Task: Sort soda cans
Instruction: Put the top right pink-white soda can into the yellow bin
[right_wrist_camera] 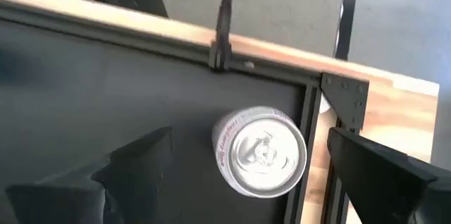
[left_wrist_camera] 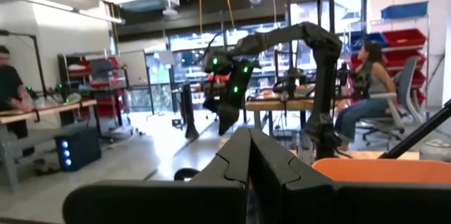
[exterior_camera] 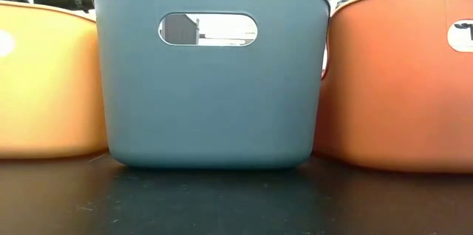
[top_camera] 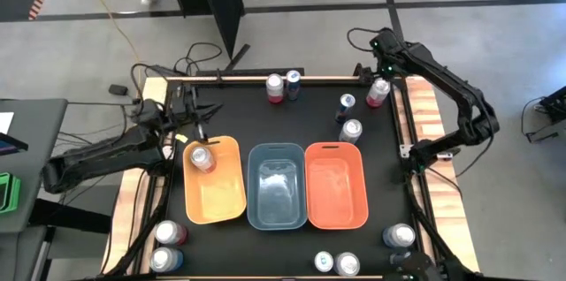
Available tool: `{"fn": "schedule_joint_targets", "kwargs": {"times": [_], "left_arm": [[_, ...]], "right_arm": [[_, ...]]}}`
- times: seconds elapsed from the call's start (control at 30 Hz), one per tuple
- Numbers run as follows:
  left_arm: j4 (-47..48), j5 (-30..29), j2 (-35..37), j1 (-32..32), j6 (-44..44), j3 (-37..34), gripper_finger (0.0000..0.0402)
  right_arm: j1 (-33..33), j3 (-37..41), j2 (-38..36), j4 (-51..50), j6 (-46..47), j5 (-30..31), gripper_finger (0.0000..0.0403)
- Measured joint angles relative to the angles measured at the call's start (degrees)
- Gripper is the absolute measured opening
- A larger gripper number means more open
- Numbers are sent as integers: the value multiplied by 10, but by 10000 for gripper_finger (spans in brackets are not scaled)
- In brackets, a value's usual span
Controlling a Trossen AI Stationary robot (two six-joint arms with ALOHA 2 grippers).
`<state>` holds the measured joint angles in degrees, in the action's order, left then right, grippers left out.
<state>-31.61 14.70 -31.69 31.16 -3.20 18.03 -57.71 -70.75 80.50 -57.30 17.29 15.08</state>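
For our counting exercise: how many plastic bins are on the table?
3: yellow-orange bin on the left, blue bin in the middle, red-orange bin on the right. None appears hidden.

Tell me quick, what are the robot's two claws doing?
Left gripper: shut, holding nothing, near the orange bin.
Right gripper: open, over a can at the table's far right corner.

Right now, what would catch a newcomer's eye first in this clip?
Three bins sit in a row mid-table: orange, blue, red-orange, with a single can in the orange one. The right gripper hangs open over a can at the table's far right corner.
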Motion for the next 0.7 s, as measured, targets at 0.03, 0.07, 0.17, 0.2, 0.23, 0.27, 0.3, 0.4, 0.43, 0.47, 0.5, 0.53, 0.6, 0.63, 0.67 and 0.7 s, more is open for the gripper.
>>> {"fn": "schedule_joint_targets", "kwargs": {"times": [0.03, 0.07, 0.17, 0.2, 0.23, 0.27, 0.3, 0.4, 0.43, 0.47, 0.5, 0.53, 0.6, 0.63, 0.67, 0.7], "left_arm": [[0, 0, 9, 0, 1, -6, 0], [0, 0, 17, 0, 2, -12, 0], [15, -1, 33, 0, 5, -17, 0], [22, -1, 36, 0, 5, -17, 0], [27, -1, 37, 0, 5, -18, 0], [29, -1, 37, 0, 7, -18, 0], [31, -1, 37, 0, 9, -18, 0], [42, 1, 36, 0, 11, -18, 0], [45, 1, 36, 0, 11, -18, 0], [49, 1, 36, 0, 11, -18, 0], [51, 1, 36, 0, 11, -18, 0], [53, 1, 36, 0, 11, -18, 0], [53, 1, 36, 0, 11, -18, 0], [53, 2, 36, 0, 11, -18, 0], [53, 3, 36, 0, 11, -18, 0], [53, 5, 36, 0, 11, -18, 0]], "right_arm": [[0, 2, 5, -4, 5, 1, 395], [0, 5, 10, -6, 8, 2, 394], [5, 13, 25, -7, 18, 2, 394], [5, 15, 29, -6, 22, 2, 394], [5, 15, 33, -5, 25, 3, 394], [5, 15, 37, -5, 29, 4, 393], [3, 15, 41, -6, 32, 5, 393], [2, 15, 55, -13, 42, 6, 393], [2, 15, 59, -15, 45, 8, 393], [2, 15, 62, -16, 48, 12, 393], [2, 15, 65, -16, 51, 16, 393], [2, 15, 67, -16, 52, 18, 393], [2, 15, 69, -16, 52, 19, 393], [2, 15, 69, -16, 52, 19, 393], [2, 15, 69, -16, 52, 19, 393], [2, 15, 69, -16, 52, 19, 393]]}}
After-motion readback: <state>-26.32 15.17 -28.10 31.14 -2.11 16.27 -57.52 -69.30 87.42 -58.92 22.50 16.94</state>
